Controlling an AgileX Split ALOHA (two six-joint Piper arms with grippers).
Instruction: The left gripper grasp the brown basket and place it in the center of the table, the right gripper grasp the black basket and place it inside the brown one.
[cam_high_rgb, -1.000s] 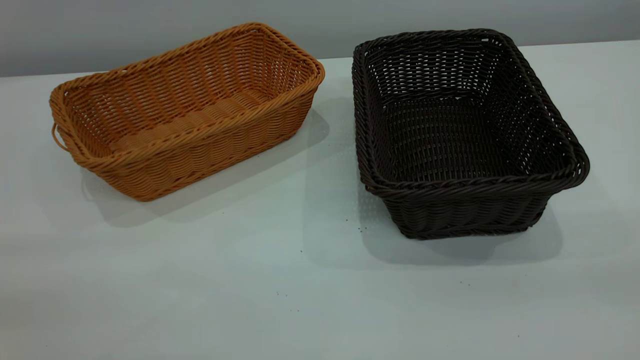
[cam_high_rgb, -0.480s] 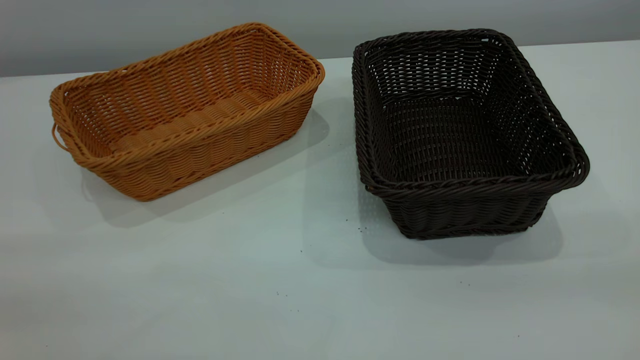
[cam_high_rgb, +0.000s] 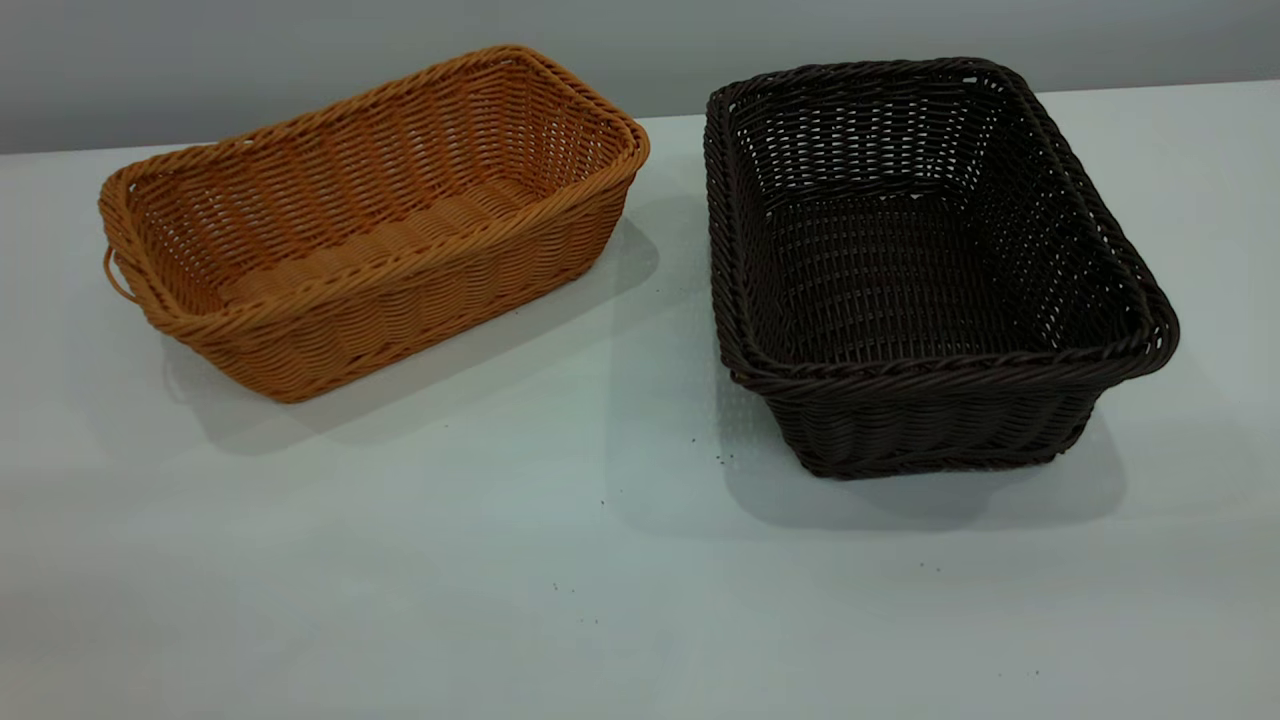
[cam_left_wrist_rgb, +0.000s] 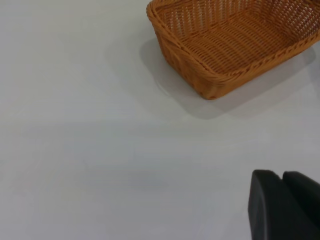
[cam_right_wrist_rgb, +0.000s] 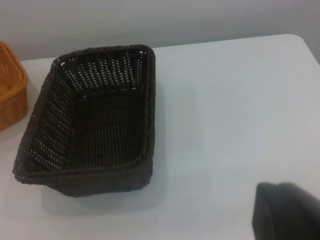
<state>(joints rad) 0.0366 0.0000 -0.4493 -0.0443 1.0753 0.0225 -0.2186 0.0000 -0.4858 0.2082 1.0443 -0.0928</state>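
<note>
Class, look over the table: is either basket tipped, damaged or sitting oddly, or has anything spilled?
Nothing much stands out. The brown basket and the black basket both sit upright on the table, apart and empty. The black basket's rim looks doubled, though I cannot tell why. A few tiny dark specks lie beside it.

left gripper (cam_left_wrist_rgb: 285, 207) cut off at corner; right gripper (cam_right_wrist_rgb: 287, 212) likewise
</note>
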